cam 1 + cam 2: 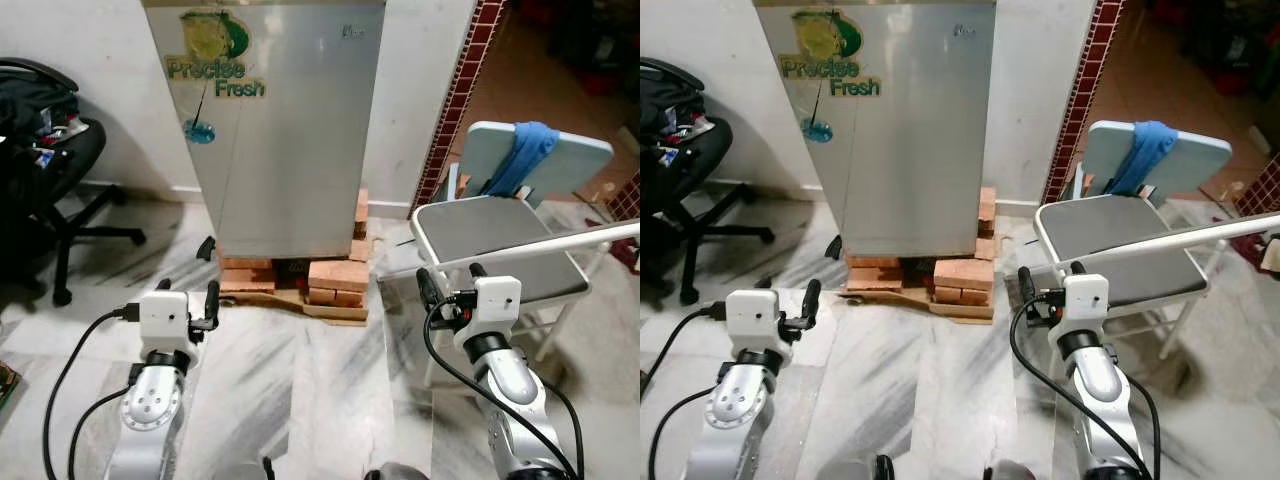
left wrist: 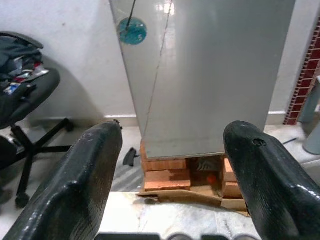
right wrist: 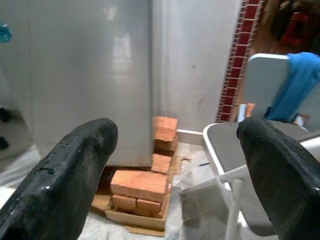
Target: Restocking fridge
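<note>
A silver fridge (image 1: 285,130) stands straight ahead with its door closed, a green "Precise Fresh" sticker near the top. It rests on stacked red bricks (image 1: 335,275) and a strip of cardboard. My left gripper (image 1: 187,294) is held out low on the left, open and empty, well short of the fridge. On the right my right gripper (image 1: 448,279) is also open and empty, just in front of the chair seat. In the left wrist view the fridge door (image 2: 210,75) is seen between the fingers (image 2: 75,185). The right wrist view shows the fridge's right edge (image 3: 90,75) and the bricks (image 3: 142,187).
A folding chair (image 1: 500,240) with a grey seat and a blue cloth (image 1: 525,150) over its back stands right of the fridge. A black office chair (image 1: 45,170) piled with clutter is at the left. Marble floor (image 1: 300,390) lies open between my arms. A brick-tiled doorway edge (image 1: 455,100) is behind.
</note>
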You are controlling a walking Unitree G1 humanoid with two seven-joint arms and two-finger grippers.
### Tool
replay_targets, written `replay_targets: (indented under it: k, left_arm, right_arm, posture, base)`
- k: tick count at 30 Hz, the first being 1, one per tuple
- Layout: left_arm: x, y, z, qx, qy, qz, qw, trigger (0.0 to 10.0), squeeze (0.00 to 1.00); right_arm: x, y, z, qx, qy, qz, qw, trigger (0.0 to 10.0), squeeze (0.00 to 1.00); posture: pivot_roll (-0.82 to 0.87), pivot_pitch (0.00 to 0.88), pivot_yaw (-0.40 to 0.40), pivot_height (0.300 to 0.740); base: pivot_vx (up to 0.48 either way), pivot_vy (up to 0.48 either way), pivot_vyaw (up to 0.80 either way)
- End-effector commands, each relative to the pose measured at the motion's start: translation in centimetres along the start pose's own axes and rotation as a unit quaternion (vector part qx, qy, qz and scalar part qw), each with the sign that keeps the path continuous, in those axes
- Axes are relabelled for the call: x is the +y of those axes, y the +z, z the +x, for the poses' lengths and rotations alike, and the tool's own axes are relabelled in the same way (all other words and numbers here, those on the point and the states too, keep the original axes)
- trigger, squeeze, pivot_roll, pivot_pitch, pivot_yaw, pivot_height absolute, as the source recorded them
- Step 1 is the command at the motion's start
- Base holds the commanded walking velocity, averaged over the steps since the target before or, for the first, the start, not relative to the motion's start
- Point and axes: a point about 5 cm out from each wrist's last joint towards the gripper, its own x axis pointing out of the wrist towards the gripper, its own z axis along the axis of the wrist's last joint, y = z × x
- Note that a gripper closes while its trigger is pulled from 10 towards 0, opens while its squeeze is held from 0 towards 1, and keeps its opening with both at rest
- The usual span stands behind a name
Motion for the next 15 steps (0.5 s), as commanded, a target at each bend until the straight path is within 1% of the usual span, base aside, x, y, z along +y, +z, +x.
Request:
replay_targets:
  k: [1, 3, 8, 13, 15]
  left_arm:
    - [0.6, 0.0, 0.1, 0.003, 0.004, -0.003, 1.000, 10.0, 0.00]
    - [0.6, 0.0, 0.1, 0.004, 0.004, -0.001, 1.000, 10.0, 0.00]
    - [0.7, -0.1, 0.0, 0.007, 0.005, 0.002, 1.000, 10.0, 0.00]
    - [0.9, -0.2, 0.1, 0.008, 0.009, 0.002, 1.000, 10.0, 0.00]
    - [1.0, -0.1, 0.1, 0.007, 0.009, 0.001, 1.000, 10.0, 0.00]
  right_arm:
    - [0.2, 0.3, 0.1, -0.007, 0.008, 0.001, 1.000, 10.0, 0.00]
    - [0.2, 0.3, 0.1, -0.007, 0.009, 0.003, 1.000, 10.0, 0.00]
    - [0.5, 0.7, 0.7, -0.019, 0.012, 0.007, 1.000, 10.0, 0.00]
    - [0.8, 0.7, 1.1, -0.015, 0.013, 0.015, 1.000, 10.0, 0.00]
    - [0.8, 0.6, 1.2, -0.013, 0.015, 0.015, 1.000, 10.0, 0.00]
  posture:
    - [0.06, 0.000, 0.043, 0.740]
    - [0.06, 0.000, 0.043, 0.740]
    - [0.06, 0.000, 0.043, 0.740]
    - [0.07, 0.000, 0.042, 0.740]
    - [0.07, 0.000, 0.041, 0.740]
  base:
    - [0.000, 0.480, -0.60]
    - [0.000, 0.480, -0.53]
    - [0.000, 0.480, 0.00]
    - [0.000, 0.480, 0.00]
    - [0.000, 0.480, -0.67]
